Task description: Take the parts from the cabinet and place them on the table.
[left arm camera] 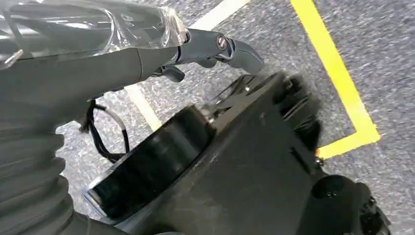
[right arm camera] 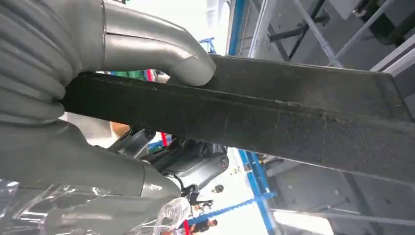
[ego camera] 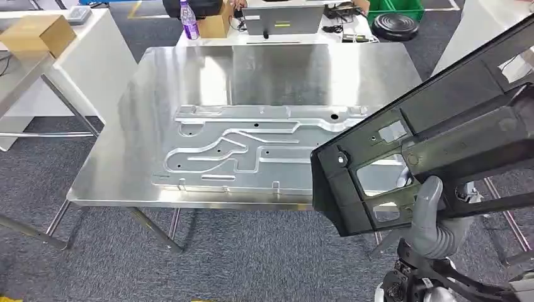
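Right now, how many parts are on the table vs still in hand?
2 parts in view: a stamped metal panel lies flat on the table; a black frame part is gripped by the right hand, overhanging the table's right edge. Others may sit out of frame.

Right hand (ego camera: 434, 217) comes up from the lower right of the head view, wrist in its grey ribbed cover, thick grey thumb raised and pressed flat against the face of the black part (ego camera: 441, 138). In the right wrist view the thumb (right arm camera: 161, 51) curls over one edge of that part (right arm camera: 274, 117) while the rest of the hand closes against the opposite side, so the part is clamped between them; dark fingers mostly hidden behind it. Left hand (left arm camera: 210, 49) hangs low, dark fingers extended and slightly curled, apart, holding nothing, with floor beyond them. Left wrist cover ribbed, grey, at the frame edge.
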Available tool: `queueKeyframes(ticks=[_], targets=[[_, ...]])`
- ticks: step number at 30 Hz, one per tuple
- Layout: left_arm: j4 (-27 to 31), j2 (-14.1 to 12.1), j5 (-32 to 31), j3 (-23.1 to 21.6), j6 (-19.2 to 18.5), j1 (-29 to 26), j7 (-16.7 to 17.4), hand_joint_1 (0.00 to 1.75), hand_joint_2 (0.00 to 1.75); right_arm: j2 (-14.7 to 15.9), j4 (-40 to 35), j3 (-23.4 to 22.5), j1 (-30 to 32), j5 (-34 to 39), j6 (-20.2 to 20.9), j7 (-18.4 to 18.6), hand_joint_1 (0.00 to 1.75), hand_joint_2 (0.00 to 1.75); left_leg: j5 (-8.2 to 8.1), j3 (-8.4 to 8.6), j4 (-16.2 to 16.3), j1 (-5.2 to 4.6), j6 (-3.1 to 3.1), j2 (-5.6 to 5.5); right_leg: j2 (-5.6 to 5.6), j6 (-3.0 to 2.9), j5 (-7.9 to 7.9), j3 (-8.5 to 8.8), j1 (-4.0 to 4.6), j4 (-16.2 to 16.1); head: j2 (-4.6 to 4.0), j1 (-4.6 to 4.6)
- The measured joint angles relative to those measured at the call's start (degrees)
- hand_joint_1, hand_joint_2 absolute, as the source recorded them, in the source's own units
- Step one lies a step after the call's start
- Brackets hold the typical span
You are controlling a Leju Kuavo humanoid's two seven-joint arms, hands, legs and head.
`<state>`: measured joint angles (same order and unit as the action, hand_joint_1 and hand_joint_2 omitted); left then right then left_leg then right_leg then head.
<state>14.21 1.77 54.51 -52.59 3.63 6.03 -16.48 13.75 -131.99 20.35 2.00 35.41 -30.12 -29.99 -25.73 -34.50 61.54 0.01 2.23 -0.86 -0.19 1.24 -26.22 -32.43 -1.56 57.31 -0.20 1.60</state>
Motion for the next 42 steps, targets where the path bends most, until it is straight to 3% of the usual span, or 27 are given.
queueKeyframes(ticks=[1,2,5,7,8,10,12,14,15,16,17,21,23,25,26,27,28,30,31,32,33,35,37,39,40,41,42], targets=[[0.0,-0.2,0.1,0.0,0.0,0.0,-0.1,0.0,1.75,-0.2,0.0,0.0,0.0,0.2,0.1,-0.4,1.75,1.75,1.97,1.36,-4.4,-0.62,1.12,0.52,0.0,0.07,-0.13,0.11,-0.17,-0.2,0.0,0.0],[0.0,-0.3,0.1,0.0,0.0,0.1,-0.3,0.0,1.75,-0.3,0.0,0.0,0.1,0.6,0.2,-0.9,1.75,1.75,1.33,1.84,-5.6,-0.87,1.45,0.85,0.04,0.48,-0.39,0.26,0.44,0.0,0.0,-0.02],[0.0,-0.3,0.1,0.0,0.0,0.2,-0.7,0.0,1.75,-0.5,0.0,0.0,0.3,1.8,0.9,-1.8,1.75,1.75,1.29,1.87,-5.9,-1.19,1.37,0.78,0.03,1.37,-0.26,0.31,-0.11,-0.7,0.0,-0.04],[0.0,-0.3,0.1,0.0,0.0,0.2,-0.9,0.0,1.75,-0.5,0.0,0.0,0.4,2.0,1.1,-2.0,1.75,1.75,2.19,3.43,-7.8,-0.39,1.27,1.05,-0.05,1.91,-0.98,0.44,0.11,0.2,0.0,0.04],[0.0,-0.4,0.2,0.0,0.0,0.2,-0.9,0.0,1.75,-0.5,0.0,0.0,0.3,2.1,1.3,-2.1,1.75,1.75,2.3,3.74,-8.1,-0.37,1.57,1.23,0.05,1.85,-2.84,-0.82,0.36,3.0,0.0,0.11],[0.0,-0.3,0.2,0.0,0.0,0.3,-0.9,0.0,1.75,-0.5,0.0,0.0,0.5,2.4,1.3,-2.4,1.75,1.75,2.11,3.94,-8.0,-0.51,1.87,1.53,0.18,1.9,-6.87,-5.34,0.39,12.0,0.0,0.13],[0.0,-0.2,0.5,0.0,0.0,0.4,-0.9,0.0,1.75,-0.6,0.0,0.0,0.7,2.5,1.3,-2.5,1.75,1.75,1.9,3.97,-8.0,-0.57,1.96,1.86,0.17,2.02,-7.7,-8.58,0.37,17.1,0.0,0.13],[0.0,-0.2,0.5,0.0,0.0,0.3,-0.8,0.0,1.75,-0.6,0.0,0.0,0.7,2.6,1.3,-2.5,1.75,1.75,1.53,4.37,-7.9,-0.47,1.66,2.27,0.01,2.21,-3.49,-6.7,0.22,12.0,0.0,0.13],[0.0,-0.1,0.5,0.0,0.0,0.3,-0.8,0.0,1.75,-0.6,0.0,0.0,0.7,2.6,1.3,-2.5,1.75,1.75,1.11,4.74,-7.6,-0.26,1.39,2.46,-0.5,2.29,-0.02,-3.42,0.07,5.4,0.0,0.13],[0.0,-0.1,0.5,0.0,0.0,0.3,-0.8,0.0,1.75,-0.7,0.0,0.0,0.7,2.6,1.3,-2.5,1.75,1.75,0.58,4.98,-7.2,-0.15,1.02,2.71,-1.8,2.45,1.82,-0.8,0.04,-0.2,0.0,0.13],[-0.1,-0.3,0.7,0.0,-0.1,0.4,-0.7,0.0,1.75,-0.7,0.1,0.0,0.7,2.6,1.3,-2.5,1.75,1.75,0.26,4.96,-7.1,-0.58,0.64,2.82,-2.71,2.02,0.67,-0.66,0.53,0.0,0.0,0.11],[-0.1,-0.2,0.8,0.0,-0.1,0.3,-0.7,0.0,1.75,-0.8,0.0,0.0,0.6,2.7,1.3,-2.5,1.75,1.75,-0.28,4.93,-6.7,-0.58,0.08,4.08,-0.49,0.48,1.06,-1.08,0.51,-0.6,0.0,0.04],[-0.1,-0.2,0.9,-0.1,-0.1,0.4,-0.7,0.0,1.75,-0.9,0.0,0.0,0.5,2.9,1.3,-2.5,1.75,1.75,-2.04,4.18,-4.6,-0.3,-0.57,2.75,0.03,0.12,1.09,-0.96,0.24,-0.7,0.0,-0.06],[-0.1,-0.1,1.1,-0.1,-0.1,0.4,-0.7,0.0,1.75,-0.9,0.0,0.0,0.4,3.0,1.4,-2.5,1.75,1.75,-6.87,-0.66,5.6,0.04,-1.26,1.91,0.61,-0.32,1.13,-1.05,0.21,-0.7,0.0,-0.22],[-0.1,-0.1,1.2,0.0,-0.1,0.3,-0.5,0.0,1.75,-1.0,0.0,0.0,0.4,3.0,1.3,-2.4,1.75,1.75,-8.54,-3.16,10.5,0.1,-1.38,1.84,0.96,-0.38,1.09,-1.04,0.22,-0.7,0.0,-0.22],[-0.1,-0.1,1.2,-0.1,-0.1,0.2,-0.4,0.0,1.75,-1.0,0.1,0.0,0.4,3.0,1.3,-2.1,1.75,1.75,-8.93,-4.94,13.4,0.1,-1.36,1.77,1.31,-0.38,1.08,-1.03,0.23,-0.6,0.0,-0.26],[-0.1,-0.1,1.4,-0.1,-0.1,0.2,-0.2,0.0,1.75,-1.0,0.0,0.0,0.4,2.9,1.2,-1.8,1.75,1.75,-7.75,-5.31,12.9,0.09,-1.24,1.69,1.62,-0.4,1.06,-0.99,0.23,-0.7,0.0,-0.26],[-0.1,-0.1,1.4,-0.1,0.7,0.2,0.7,0.0,1.75,-1.0,0.1,0.0,0.3,2.6,0.6,-0.7,1.75,1.75,-2.35,-2.23,4.5,-0.11,-0.42,1.43,2.29,-0.41,0.78,-0.83,0.36,-0.7,0.0,-0.28],[-0.1,-0.1,1.4,-0.1,1.3,0.2,1.1,0.0,1.75,-1.0,0.0,0.0,0.2,2.4,0.2,-0.1,1.75,1.75,-0.18,-0.29,0.0,-0.37,0.26,1.27,2.41,-0.37,0.72,-0.68,0.46,-0.7,0.0,-0.28],[-0.1,-0.3,1.4,-0.1,1.9,0.3,1.3,0.0,1.75,-1.0,0.1,0.0,0.0,2.0,-0.2,0.9,1.75,1.75,1.44,2.15,-5.9,-1.03,1.92,0.74,2.47,-0.32,0.53,-0.44,0.08,-0.9,0.0,-0.28],[-0.1,-0.4,1.5,-0.1,2.1,0.4,1.3,0.0,1.75,-1.0,0.1,0.0,-0.1,1.6,-0.6,1.4,1.75,1.75,0.57,2.52,-6.4,-1.12,2.33,1.12,2.57,0.19,0.4,-0.31,0.43,-1.2,0.0,-0.17],[-0.2,-0.4,1.6,-0.1,2.2,0.7,1.3,0.0,1.75,-1.0,0.1,0.0,-0.1,1.2,-1.0,2.4,1.75,1.75,0.68,2.98,-7.4,-1.54,2.33,1.25,2.61,0.8,0.46,0.04,0.18,-1.7,0.0,-0.37],[-0.2,-0.5,1.6,-0.1,2.3,0.5,1.3,0.0,1.75,-0.9,0.3,0.2,-0.6,0.6,-1.3,3.4,1.75,1.75,0.94,4.34,-8.6,-1.23,2.08,1.24,2.38,1.55,1.44,0.59,0.38,-0.8,0.0,-0.33],[-0.2,-0.5,1.6,-0.1,2.3,0.6,1.3,0.0,1.75,-0.9,0.5,0.4,-1.1,0.5,-1.5,4.0,1.75,1.75,1.01,5.84,-9.1,-0.77,2.15,1.34,1.15,1.89,-0.64,-0.08,0.39,1.8,0.0,-0.33],[-0.2,-0.5,1.6,-0.1,2.3,0.6,1.3,0.0,1.75,-0.9,0.6,0.4,-1.3,0.5,-1.5,4.0,1.75,1.75,0.93,5.99,-9.1,-0.74,2.34,1.37,1.1,1.94,-2.25,-1.71,0.39,4.9,0.0,-0.31],[-0.2,-0.4,1.6,-0.1,2.3,0.6,1.3,0.0,1.75,-0.9,0.8,0.5,-1.3,0.4,-1.5,4.0,1.75,1.75,0.66,6.18,-9.0,-0.73,2.46,1.44,1.09,1.99,-4.83,-5.19,0.35,10.8,0.0,-0.31],[-0.2,-0.4,1.6,-0.1,2.3,0.5,1.3,0.0,1.75,-0.9,1.0,0.6,-1.3,0.4,-1.5,4.0,1.75,1.75,0.33,6.41,-9.0,-0.73,2.43,1.47,1.06,2.22,-6.05,-7.73,0.33,14.8,0.0,-0.28]])
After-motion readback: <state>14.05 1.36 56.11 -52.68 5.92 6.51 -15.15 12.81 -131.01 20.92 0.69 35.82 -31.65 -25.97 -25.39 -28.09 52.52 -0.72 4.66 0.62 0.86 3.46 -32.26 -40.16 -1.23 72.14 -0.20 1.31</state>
